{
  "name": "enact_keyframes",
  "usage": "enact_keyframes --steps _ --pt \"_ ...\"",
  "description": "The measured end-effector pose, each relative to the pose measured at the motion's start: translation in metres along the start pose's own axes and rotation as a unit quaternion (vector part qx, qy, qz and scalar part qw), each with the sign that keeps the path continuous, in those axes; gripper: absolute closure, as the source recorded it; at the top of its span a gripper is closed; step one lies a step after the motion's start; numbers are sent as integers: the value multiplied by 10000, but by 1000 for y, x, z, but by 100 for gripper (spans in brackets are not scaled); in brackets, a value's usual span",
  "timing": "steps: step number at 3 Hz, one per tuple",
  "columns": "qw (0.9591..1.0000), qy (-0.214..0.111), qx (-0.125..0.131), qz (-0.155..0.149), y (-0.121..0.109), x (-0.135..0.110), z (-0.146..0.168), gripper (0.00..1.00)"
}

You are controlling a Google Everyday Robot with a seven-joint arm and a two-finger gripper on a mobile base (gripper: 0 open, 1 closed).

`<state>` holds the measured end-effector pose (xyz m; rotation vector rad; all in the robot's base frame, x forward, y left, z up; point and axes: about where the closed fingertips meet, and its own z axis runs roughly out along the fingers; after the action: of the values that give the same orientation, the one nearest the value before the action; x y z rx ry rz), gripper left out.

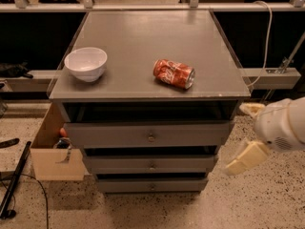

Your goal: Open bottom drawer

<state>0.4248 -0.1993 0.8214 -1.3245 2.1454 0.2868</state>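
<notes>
The grey cabinet (143,42) has three drawers stacked in front, each with a small round knob. The bottom drawer (151,185) is the slimmest and sits lowest, just above the speckled floor, its front set back under the middle drawer (151,164). The top drawer (150,136) is the widest. My gripper (236,138) hangs to the right of the cabinet, level with the top and middle drawers. It is open, its two pale fingers (245,158) spread wide with nothing between them, and it touches no drawer.
A white bowl (86,63) and a red soda can (174,74) lying on its side rest on the cabinet top. A cardboard box (50,151) stands against the cabinet's left side. A black pole (13,182) lies on the floor at left, and a white cable (265,37) hangs at back right.
</notes>
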Motion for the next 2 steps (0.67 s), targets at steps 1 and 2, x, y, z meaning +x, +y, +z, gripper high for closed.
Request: enact_keyframes --steps 1,2 --pt "9996 161 -74 234 -4 32 62 0" --pt "9990 292 -44 339 -7 67 98 0"
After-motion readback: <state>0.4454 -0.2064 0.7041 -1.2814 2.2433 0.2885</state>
